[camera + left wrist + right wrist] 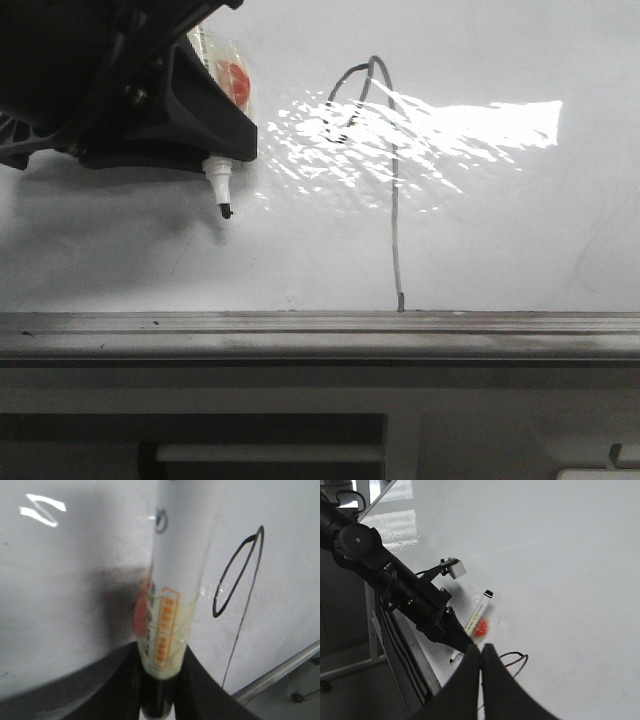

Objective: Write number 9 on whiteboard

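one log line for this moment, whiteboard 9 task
stage: 9 drawn | number 9 on whiteboard | left gripper shut on marker, tip beside the 9 | right gripper shut, empty

Left claw point(205, 120) and its marker point(220, 190) block the whiteboard point(520, 230) left of the number 9 point(385, 150); right side open.

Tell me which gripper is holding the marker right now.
The left gripper is shut on the marker, tip hanging left of the number 9 on the whiteboard. The right gripper is shut and empty.
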Controlling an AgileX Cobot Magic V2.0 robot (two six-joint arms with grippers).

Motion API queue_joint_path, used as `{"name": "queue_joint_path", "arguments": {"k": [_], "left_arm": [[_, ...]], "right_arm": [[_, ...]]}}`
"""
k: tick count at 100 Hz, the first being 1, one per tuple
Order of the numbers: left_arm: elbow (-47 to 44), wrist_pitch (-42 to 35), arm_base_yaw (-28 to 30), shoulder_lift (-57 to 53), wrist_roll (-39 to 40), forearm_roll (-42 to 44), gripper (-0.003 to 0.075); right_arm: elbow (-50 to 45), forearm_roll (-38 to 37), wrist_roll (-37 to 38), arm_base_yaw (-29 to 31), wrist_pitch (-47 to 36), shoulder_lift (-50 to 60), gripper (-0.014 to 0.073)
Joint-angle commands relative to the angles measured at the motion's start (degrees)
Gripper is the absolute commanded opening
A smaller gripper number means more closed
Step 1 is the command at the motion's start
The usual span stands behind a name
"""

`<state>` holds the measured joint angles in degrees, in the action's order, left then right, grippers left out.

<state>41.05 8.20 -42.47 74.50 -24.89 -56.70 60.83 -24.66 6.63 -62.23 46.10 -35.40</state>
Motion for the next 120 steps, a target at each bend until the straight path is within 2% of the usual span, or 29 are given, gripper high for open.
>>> {"name": "queue_joint_path", "arguments": {"k": [1, 12, 19, 42, 61, 86, 93, 100, 108, 120], "left_arm": [[0.30, -7.77, 1.42, 2.10, 0.44, -0.71, 0.0146], [0.30, -7.77, 1.42, 2.13, 0.44, -1.81, 0.0333], [0.30, -7.77, 1.42, 2.13, 0.44, -2.10, 0.0397], [0.30, -7.02, 1.42, 2.13, 0.44, -2.50, 0.0426], [0.30, -1.77, 1.42, 0.62, 0.25, -1.45, 0.0617], [0.30, 2.52, 1.42, -8.02, 0.25, -0.18, 0.0618], [0.30, 4.01, 1.42, -11.85, 0.25, 0.62, 0.0587], [0.30, 6.48, 1.42, -15.99, 0.25, 2.01, 0.0499], [0.30, 9.51, 1.42, -20.73, 0.25, 4.42, 0.0326], [0.30, 13.29, 1.42, -27.51, 0.25, 9.81, 0.0049]], "right_arm": [[1.58, -1.70, -0.01, 0.12, -3.85, -0.18, -0.0057], [1.58, -1.70, -0.01, 0.12, -3.85, -0.18, -0.0057], [1.58, -1.70, -0.01, 0.12, -3.85, -0.18, -0.0057], [1.58, -1.70, -0.01, 0.12, -3.85, -0.18, -0.0057], [1.58, -2.63, -0.01, 0.12, -1.97, -0.04, -0.0057], [1.58, -3.69, -0.01, 0.12, 1.33, 1.74, -0.0056], [1.50, -3.82, -0.01, 0.12, 1.22, 2.92, -0.0056], [0.35, -4.45, -0.01, 0.12, 1.33, 4.89, -0.0044], [-2.67, -5.83, 0.30, 0.12, 1.10, 8.10, -0.0040], [-10.10, -10.27, 5.84, 0.12, 0.44, 14.25, -0.0040]]}}
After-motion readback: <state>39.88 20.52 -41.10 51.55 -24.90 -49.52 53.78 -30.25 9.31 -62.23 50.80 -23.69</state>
